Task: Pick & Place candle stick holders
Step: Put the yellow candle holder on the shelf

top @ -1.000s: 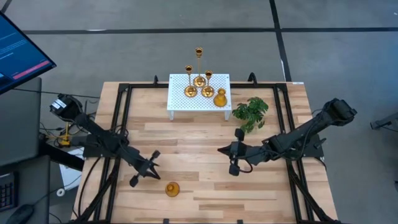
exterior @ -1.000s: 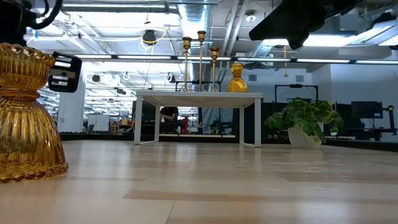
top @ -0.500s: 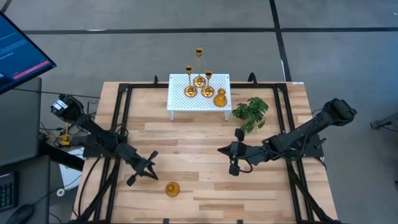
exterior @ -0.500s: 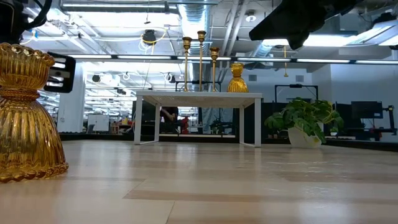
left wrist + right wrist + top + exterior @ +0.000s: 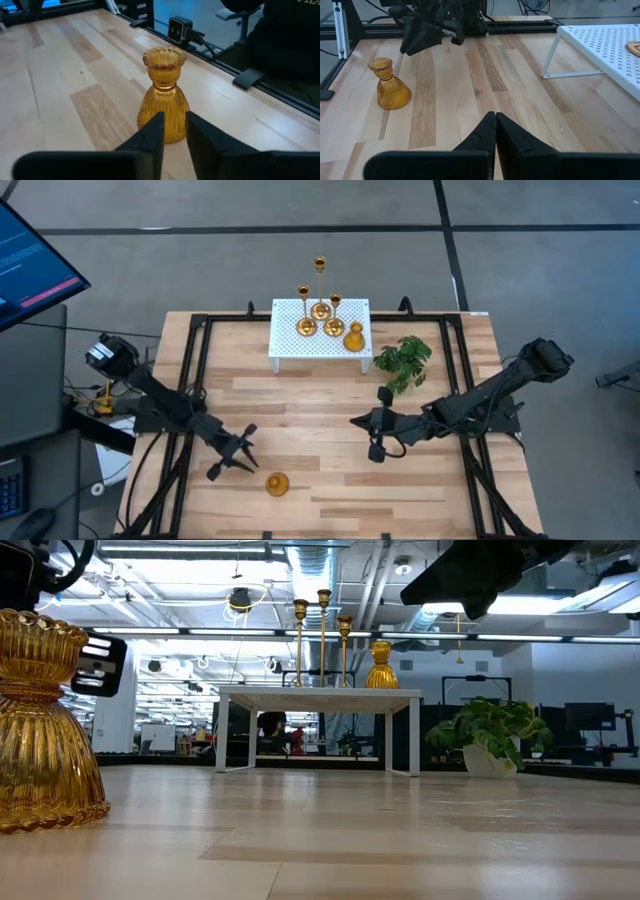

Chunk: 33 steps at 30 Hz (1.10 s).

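Observation:
A short, bulbous ribbed gold candle stick holder (image 5: 277,483) stands upright on its round base on the wood table near the front edge. It also shows in the low view (image 5: 45,730), the left wrist view (image 5: 164,100) and the right wrist view (image 5: 390,85). My left gripper (image 5: 243,458) hovers just to its left, with its fingers (image 5: 174,125) slightly apart and the holder beyond their tips, untouched. My right gripper (image 5: 356,422) is shut and empty (image 5: 495,117) over the table's middle. Several more gold holders (image 5: 322,308) stand on the white perforated stand (image 5: 295,345).
The white stand (image 5: 320,693) stands at the table's far edge. A green leafy plant (image 5: 405,360) stands to its right. Black frame rails (image 5: 190,390) run along the table's left and right sides. Bare wood lies between the two grippers.
My left gripper has begun to open slightly beside the short holder. The holder and my right arm have kept still.

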Available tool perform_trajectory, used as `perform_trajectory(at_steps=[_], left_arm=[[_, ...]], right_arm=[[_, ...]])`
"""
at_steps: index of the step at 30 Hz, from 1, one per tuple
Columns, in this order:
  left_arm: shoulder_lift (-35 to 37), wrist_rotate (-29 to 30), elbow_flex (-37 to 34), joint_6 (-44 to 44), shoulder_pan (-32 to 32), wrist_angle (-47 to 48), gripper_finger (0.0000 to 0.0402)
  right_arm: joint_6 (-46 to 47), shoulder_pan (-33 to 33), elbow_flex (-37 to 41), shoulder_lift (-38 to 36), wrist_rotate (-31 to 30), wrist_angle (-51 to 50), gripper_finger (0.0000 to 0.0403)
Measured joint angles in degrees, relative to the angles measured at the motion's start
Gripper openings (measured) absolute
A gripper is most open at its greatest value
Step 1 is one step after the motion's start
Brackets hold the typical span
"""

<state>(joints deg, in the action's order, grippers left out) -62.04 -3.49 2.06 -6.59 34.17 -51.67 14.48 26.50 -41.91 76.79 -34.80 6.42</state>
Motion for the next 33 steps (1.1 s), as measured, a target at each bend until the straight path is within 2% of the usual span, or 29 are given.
perform_trajectory(at_steps=[10, 18, 25, 30, 33], left_arm=[[-8.3, 0.0, 3.8, 0.0, 0.0, -1.3, 0.0173], [-16.2, 0.0, 9.0, 0.0, 0.0, -3.0, 0.0233], [-21.2, -0.2, 13.1, 0.0, 0.0, -3.3, 0.0267], [-22.6, -5.6, 16.0, 0.1, 0.0, -3.8, 0.0279], [-24.1, -6.2, 17.9, 1.4, 0.0, -4.0, 0.0285]], right_arm=[[0.1, 0.0, 0.0, 0.0, 0.0, 0.0, 0.0001], [0.1, 0.0, 0.0, 0.0, 0.0, 0.0, 0.0001], [0.1, 0.0, 0.0, 0.0, 0.0, 0.0, 0.0001], [0.1, 0.0, 0.0, 0.0, 0.2, -0.2, 0.0001], [0.1, 0.0, 0.0, 0.0, 0.2, -0.2, 0.0001]])
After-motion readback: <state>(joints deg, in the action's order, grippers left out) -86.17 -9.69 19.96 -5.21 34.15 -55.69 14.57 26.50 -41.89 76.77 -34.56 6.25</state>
